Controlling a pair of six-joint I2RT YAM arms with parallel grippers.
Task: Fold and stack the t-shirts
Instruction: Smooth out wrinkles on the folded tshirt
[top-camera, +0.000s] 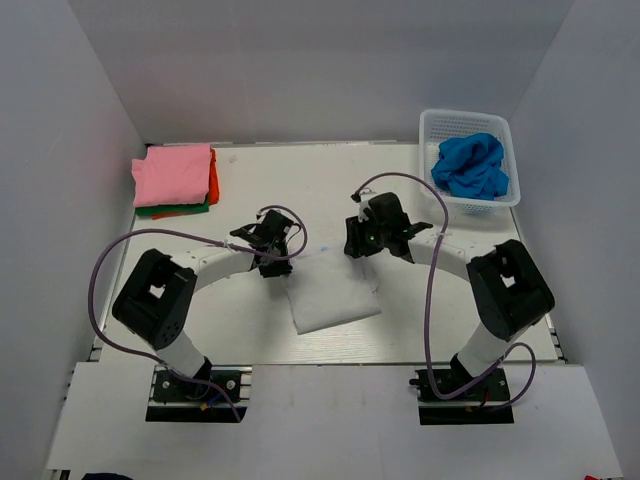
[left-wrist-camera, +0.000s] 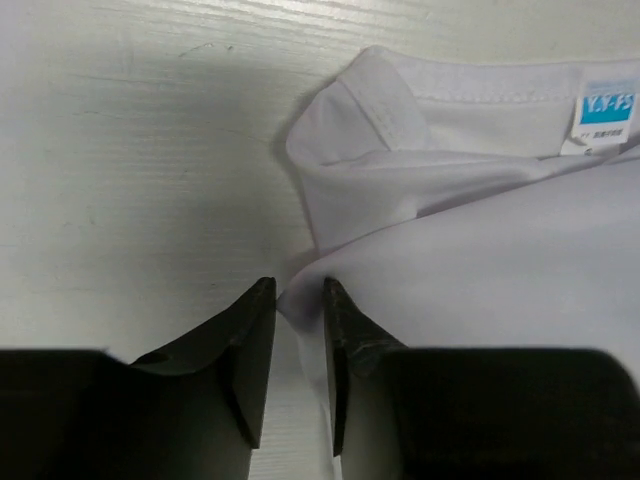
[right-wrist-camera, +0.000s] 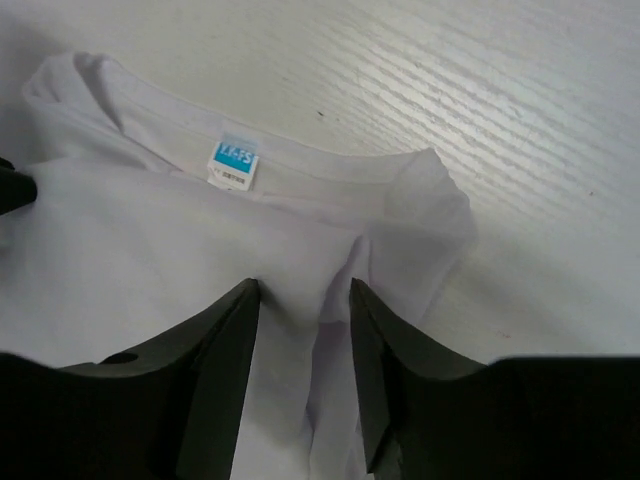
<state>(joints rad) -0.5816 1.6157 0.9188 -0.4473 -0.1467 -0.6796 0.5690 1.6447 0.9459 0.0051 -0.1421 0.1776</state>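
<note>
A pile of folded shirts lies well off to the left of the left fingers: a pink shirt (top-camera: 175, 172) on top, a green shirt under it and an orange-red shirt at the bottom. That part looks done.

The left gripper (left-wrist-camera: 295, 295) has its fingers (left-wrist-camera: 250, 340) drawn close with a narrow gap, and the edge of the white shirt (top-camera: 330, 295) runs into that gap. I cannot tell whether the cloth is nipped. The collar and its blue label (left-wrist-camera: 607, 103) lie just beyond the fingertips.

The white shirt lies between the two grippers, on the table (top-camera: 300, 170), already folded to a near-square, so its folding seems about midway.

The right gripper (right-wrist-camera: 303, 290) has its fingers parted either side of a raised ridge of the same shirt, just short of the collar.

Well beyond and to the right of the right fingers, a blue shirt (top-camera: 470, 165) lies crumpled in a basket (top-camera: 465, 113), not yet folded.

Count: five shirts, three of them folded and stacked, one in hand, one waiting; one basket; two grippers.
</note>
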